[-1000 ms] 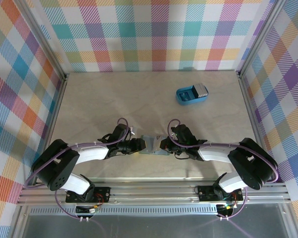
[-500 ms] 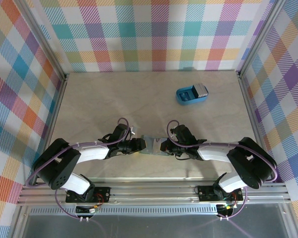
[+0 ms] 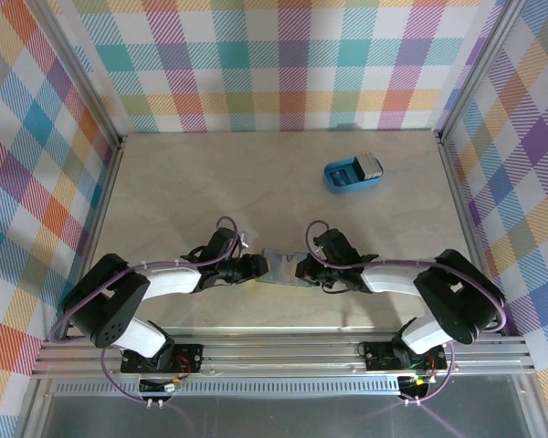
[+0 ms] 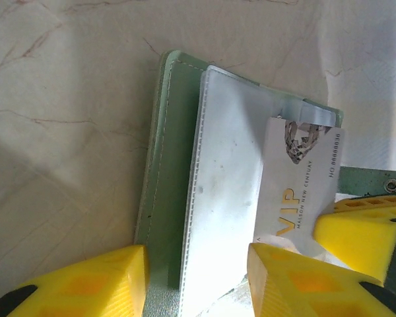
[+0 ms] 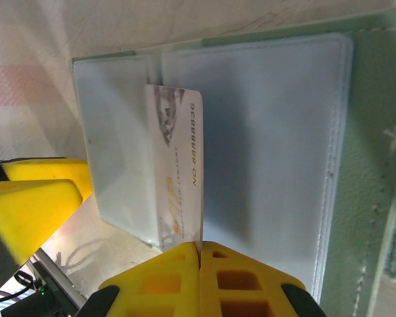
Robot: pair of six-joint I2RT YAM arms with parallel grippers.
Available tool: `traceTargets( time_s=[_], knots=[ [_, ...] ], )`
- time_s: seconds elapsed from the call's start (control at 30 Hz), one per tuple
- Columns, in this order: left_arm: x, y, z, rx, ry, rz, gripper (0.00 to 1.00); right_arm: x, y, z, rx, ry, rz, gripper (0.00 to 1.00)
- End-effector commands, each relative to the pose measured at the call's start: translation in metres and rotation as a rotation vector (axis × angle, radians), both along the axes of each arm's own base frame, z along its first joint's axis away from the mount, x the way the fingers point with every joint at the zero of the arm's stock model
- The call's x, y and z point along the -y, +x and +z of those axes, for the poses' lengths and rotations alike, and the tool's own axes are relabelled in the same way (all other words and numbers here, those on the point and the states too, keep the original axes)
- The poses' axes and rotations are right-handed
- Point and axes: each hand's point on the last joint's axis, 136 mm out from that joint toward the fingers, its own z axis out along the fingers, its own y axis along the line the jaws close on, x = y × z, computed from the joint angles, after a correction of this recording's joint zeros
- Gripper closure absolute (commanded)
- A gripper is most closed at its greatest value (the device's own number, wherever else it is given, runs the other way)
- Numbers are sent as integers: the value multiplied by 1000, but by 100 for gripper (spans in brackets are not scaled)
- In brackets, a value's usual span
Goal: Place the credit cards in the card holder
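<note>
**Status of the task**

1. The left gripper stands part open. Its yellow fingers are apart at the left end of the card holder, one by its edge and the other over the clear panel. This does not read as a grip across the holder's width.
2. One grey-white credit card has its leading corner under the clear slot. Most of its length is outside the pocket. Judgement: insertion has begun and is not complete.
3. The right gripper is fully closed, pinching the trailing edge of that card.
4. The blue tray, in the upper right of the top view, is well apart from both arms. It contains a pale item with a dark edge, too small to identify. Judgement: the held card must be pushed home and any other cards are left to do. Whether any card is already seated cannot be told.

**Location**

In the top view the card holder lies at lower centre, between the two grippers, over the pale marbled table.

**Appearance of the card holder**

- The body is sage green and flat, with rounded corners and a stitched border.
- The face carries a pale translucent pocket panel with a seam along its length.
- The card is printed "VIP", with a number line and a dark emblem near its leading end.
</note>
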Motion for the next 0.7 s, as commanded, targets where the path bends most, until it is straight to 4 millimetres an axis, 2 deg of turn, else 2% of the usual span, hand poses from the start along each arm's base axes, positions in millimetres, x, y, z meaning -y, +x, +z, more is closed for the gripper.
traceTargets(
  time_s=[0.0,0.37,0.67],
  knots=[
    [0,-7,-13,-21,22,-18,56,3,3,-12,-17,-51,2,100],
    [0,-8,-15,-26,20,-19,56,0,9,-9,-4,-49,-4,100],
    [2,-6,-15,-25,17,-22,56,-2,1,-13,-47,-51,26,100]
  ],
)
